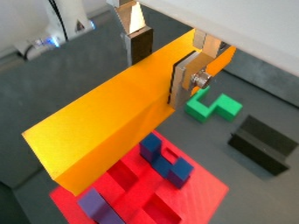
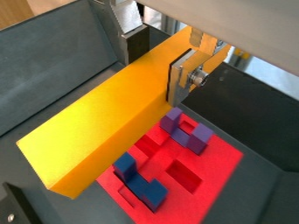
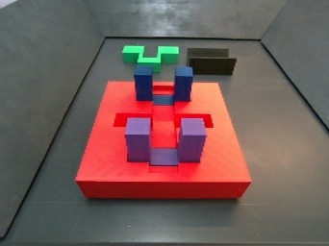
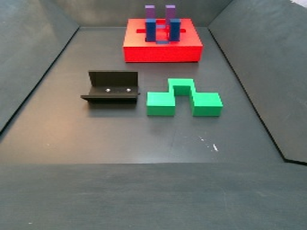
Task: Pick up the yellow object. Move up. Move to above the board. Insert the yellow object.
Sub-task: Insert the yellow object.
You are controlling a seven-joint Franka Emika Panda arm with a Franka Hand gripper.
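Dark grey floor, red board (image 3: 162, 163) with blue and purple blocks, gripper (image 1: 163, 61) up high above it, clamping the yellow object (image 2: 111, 122), green block (image 4: 181, 99) beside fixture (image 4: 111, 89).

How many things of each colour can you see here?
Yellow: 1, the yellow object, gripped in the tool above the board.
Red: 1, the board.
Green: 1, the notched block.
Black: 1, the fixture.
Blue: 1 U-shaped block.
Purple: 1 U-shaped block.
Total: 6.
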